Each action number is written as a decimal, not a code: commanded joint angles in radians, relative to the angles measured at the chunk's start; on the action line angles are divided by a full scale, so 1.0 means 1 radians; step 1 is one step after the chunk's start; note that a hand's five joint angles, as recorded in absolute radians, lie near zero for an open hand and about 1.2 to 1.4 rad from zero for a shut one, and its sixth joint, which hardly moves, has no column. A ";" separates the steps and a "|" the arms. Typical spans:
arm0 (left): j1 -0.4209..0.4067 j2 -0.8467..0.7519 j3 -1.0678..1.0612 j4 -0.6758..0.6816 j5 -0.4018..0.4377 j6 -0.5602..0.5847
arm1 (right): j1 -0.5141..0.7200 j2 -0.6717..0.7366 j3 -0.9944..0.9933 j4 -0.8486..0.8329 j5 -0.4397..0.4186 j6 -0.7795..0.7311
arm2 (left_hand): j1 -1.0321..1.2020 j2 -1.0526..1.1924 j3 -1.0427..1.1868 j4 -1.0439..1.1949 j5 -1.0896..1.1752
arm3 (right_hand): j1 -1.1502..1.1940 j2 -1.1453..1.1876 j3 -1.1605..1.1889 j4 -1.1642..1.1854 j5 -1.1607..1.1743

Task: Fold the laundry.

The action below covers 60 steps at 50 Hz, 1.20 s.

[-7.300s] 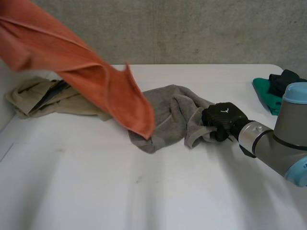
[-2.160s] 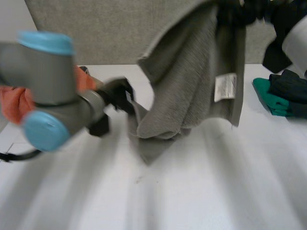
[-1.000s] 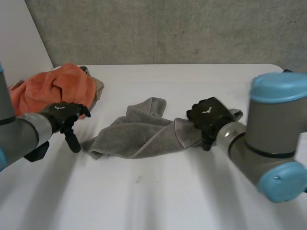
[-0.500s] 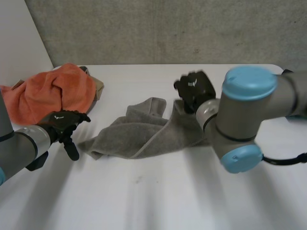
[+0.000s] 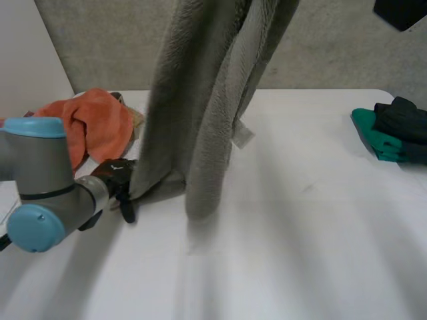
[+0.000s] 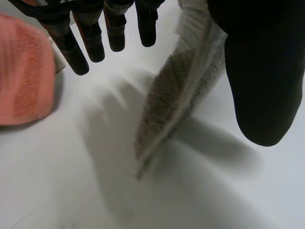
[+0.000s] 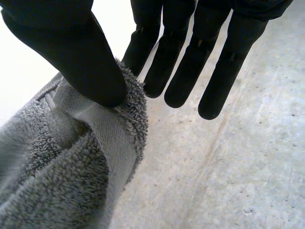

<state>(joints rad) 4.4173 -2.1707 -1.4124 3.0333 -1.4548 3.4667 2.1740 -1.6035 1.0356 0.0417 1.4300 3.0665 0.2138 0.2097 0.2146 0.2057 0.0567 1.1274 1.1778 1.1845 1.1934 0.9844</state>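
Grey towel hung in long vertical folds from the right hand, its top end above the head view's frame. In the right wrist view the thumb pressed down on the towel's hemmed edge and pinched it against the nearest of the straight fingers. The other fingers stood clear of the cloth. Right hand: gripping the grey towel.

The towel's lower end was down at the white table. Could not tell whether the longest fold touched the surface. A white label showed on the towel's right edge, partway down.

Left hand, on the left arm, was at the towel's lower left corner and touched the cloth there. In the left wrist view its fingers were straight, spread and clear of the towel. One towel edge ran down between fingers and thumb, close against the thumb. Left hand: open.

Left of the grey towel lay a bunched orange towel, with a bit of beige cloth on the side nearer the grey towel. Well to the right of the grey towel lay a green cloth with a dark garment on it.
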 commanded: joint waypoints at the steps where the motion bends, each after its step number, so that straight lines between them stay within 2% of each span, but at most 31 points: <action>1: -0.099 -0.067 0.110 -0.063 -0.052 -0.113 | -0.010 -0.019 0.007 0.020 0.004 0.009 | 0.146 0.150 0.146 0.154 0.129 | 0.269 0.218 0.212 0.203 0.237; 2: -0.110 -0.072 0.122 -0.077 -0.058 -0.127 | -0.013 -0.021 0.009 0.020 0.006 0.006 | 0.164 0.168 0.163 0.172 0.146 | 0.269 0.218 0.212 0.203 0.237; 4: -0.140 -0.086 0.156 -0.108 -0.082 -0.162 | -0.017 -0.024 0.011 0.020 0.010 -0.003 | 0.485 0.490 0.485 0.494 0.468 | 0.269 0.218 0.212 0.203 0.237; 6: -0.151 -0.095 0.171 -0.119 -0.105 -0.184 | -0.023 -0.026 0.014 0.021 0.013 -0.008 | 0.881 0.885 0.880 0.889 0.864 | 0.269 0.218 0.212 0.203 0.237; 7: -0.156 -0.101 0.190 -0.119 -0.136 -0.201 | -0.029 -0.024 0.014 0.021 0.018 -0.009 | 1.179 1.184 1.179 1.188 1.162 | 0.269 0.218 0.212 0.203 0.237; 11: -0.133 -0.089 0.202 -0.116 -0.203 -0.207 | -0.054 -0.026 0.017 0.023 0.021 -0.017 | 1.182 1.187 1.182 1.191 1.165 | 0.269 0.218 0.212 0.203 0.237; 16: -0.059 0.021 0.164 -0.111 -0.187 -0.161 | -0.114 -0.021 0.041 0.038 0.014 -0.061 | 1.182 1.187 1.182 1.191 1.165 | 0.269 0.218 0.212 0.203 0.237; 23: 0.092 0.420 0.138 -0.103 -0.033 -0.032 | -0.273 0.025 0.135 0.073 -0.031 -0.167 | 1.182 1.187 1.182 1.191 1.165 | 0.269 0.218 0.212 0.203 0.237; 28: 0.168 0.535 0.200 -0.136 0.063 -0.011 | -0.358 0.091 0.179 0.115 -0.065 -0.250 | 1.182 1.187 1.182 1.191 1.165 | 0.269 0.218 0.212 0.203 0.237; 32: 0.194 0.490 0.265 -0.197 0.116 -0.003 | -0.407 0.169 0.188 0.170 -0.082 -0.327 | 1.182 1.187 1.182 1.191 1.165 | 0.269 0.218 0.212 0.203 0.237; 34: 0.189 0.418 0.309 -0.241 0.128 0.003 | -0.412 0.221 0.185 0.182 -0.082 -0.354 | 1.182 1.187 1.182 1.191 1.165 | 0.269 0.218 0.212 0.203 0.237; 41: 0.159 0.149 0.504 -0.340 0.108 0.072 | -0.375 0.379 0.126 0.147 -0.069 -0.368 | 1.182 1.187 1.182 1.191 1.165 | 0.269 0.218 0.212 0.203 0.237; 46: 0.119 -0.074 0.831 -0.340 0.054 0.101 | -0.350 0.564 -0.041 -0.032 -0.004 -0.358 | 1.182 1.187 1.182 1.191 1.165 | 0.269 0.218 0.212 0.203 0.237; 49: 0.106 -0.135 1.010 -0.312 0.054 0.080 | -0.339 0.632 -0.139 -0.159 0.047 -0.348 | 1.182 1.187 1.182 1.191 1.165 | 0.269 0.218 0.212 0.203 0.237; 50: 0.100 -0.156 1.123 -0.260 0.048 0.040 | -0.338 0.666 -0.199 -0.256 0.081 -0.336 | 1.182 1.187 1.182 1.191 1.165 | 0.269 0.218 0.212 0.203 0.237; 52: 0.097 -0.164 1.213 -0.203 0.041 -0.004 | -0.338 0.688 -0.247 -0.356 0.110 -0.321 | 1.182 1.187 1.182 1.191 1.165 | 0.269 0.218 0.212 0.203 0.237; 53: 0.096 -0.163 1.272 -0.144 0.025 -0.062 | -0.338 0.698 -0.278 -0.452 0.137 -0.299 | 1.182 1.187 1.182 1.191 1.165 | 0.269 0.218 0.212 0.203 0.237; 57: 0.090 -0.124 1.290 -0.016 -0.024 -0.199 | -0.342 0.680 -0.272 -0.664 0.162 -0.234 | 1.182 1.187 1.182 1.191 1.165 | 0.269 0.218 0.212 0.203 0.237; 60: 0.083 -0.101 1.236 0.033 -0.039 -0.254 | -0.344 0.660 -0.247 -0.750 0.156 -0.200 | 1.182 1.187 1.182 1.191 1.165 | 0.269 0.218 0.212 0.203 0.237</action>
<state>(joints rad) 4.5091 -2.3271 -0.1568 2.9145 -1.4484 3.3722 1.8352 -0.9126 0.7715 -0.4694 1.5694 2.7891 1.1560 1.1958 1.1916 1.1993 0.9743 1.1266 1.1778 1.1887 1.1937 1.0074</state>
